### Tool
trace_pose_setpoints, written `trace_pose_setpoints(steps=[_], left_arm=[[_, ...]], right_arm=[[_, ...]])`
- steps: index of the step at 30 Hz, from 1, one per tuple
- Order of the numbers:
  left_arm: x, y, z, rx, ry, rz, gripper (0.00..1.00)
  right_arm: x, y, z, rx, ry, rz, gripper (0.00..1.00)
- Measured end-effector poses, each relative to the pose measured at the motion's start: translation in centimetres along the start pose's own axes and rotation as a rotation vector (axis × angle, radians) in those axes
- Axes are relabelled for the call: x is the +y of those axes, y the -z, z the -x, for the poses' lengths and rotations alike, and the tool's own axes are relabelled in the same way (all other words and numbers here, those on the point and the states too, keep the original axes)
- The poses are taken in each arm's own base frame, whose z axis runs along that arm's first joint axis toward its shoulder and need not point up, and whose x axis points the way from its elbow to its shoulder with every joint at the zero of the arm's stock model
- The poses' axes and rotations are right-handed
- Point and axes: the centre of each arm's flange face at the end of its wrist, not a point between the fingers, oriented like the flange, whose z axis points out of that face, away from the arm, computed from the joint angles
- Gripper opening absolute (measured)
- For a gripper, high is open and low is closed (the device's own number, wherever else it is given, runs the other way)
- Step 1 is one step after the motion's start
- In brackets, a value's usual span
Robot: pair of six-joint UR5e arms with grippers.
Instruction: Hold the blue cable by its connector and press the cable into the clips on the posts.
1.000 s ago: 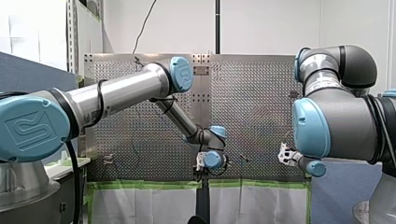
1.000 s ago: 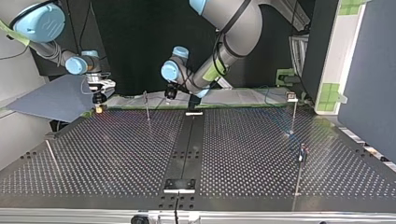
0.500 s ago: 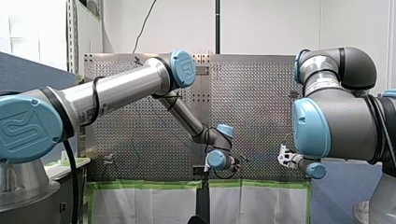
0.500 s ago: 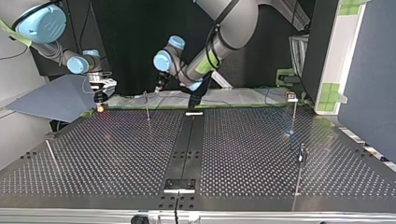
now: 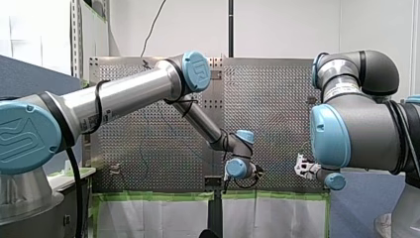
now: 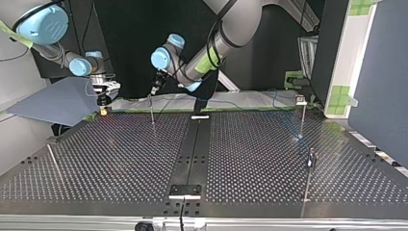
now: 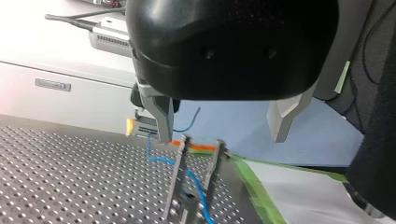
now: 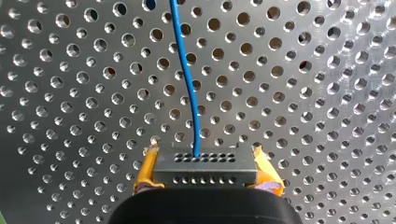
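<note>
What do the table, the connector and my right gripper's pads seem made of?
Table: bare metal, likely aluminium; dull grey sheen, rows of drilled holes.
Connector: probably moulded plastic; matte grey block with small pin holes.
Pads on my right gripper: yellow-orange, maybe rubber or tape; edges look soft and slightly ragged, hard to tell.
</note>
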Motion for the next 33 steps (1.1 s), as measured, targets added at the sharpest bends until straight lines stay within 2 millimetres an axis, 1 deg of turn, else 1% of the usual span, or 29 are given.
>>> trace_pose_setpoints(steps=[9,33], left_arm=[[-1.1,0.2,0.3,-0.011,0.003,-0.006,1.00],[-1.4,0.4,0.3,-0.011,0.016,0.008,1.00]], right_arm=[[0.1,0.0,0.0,0.000,-0.001,0.001,0.00],[0.1,0.1,0.1,-0.005,-0.007,0.003,0.00]])
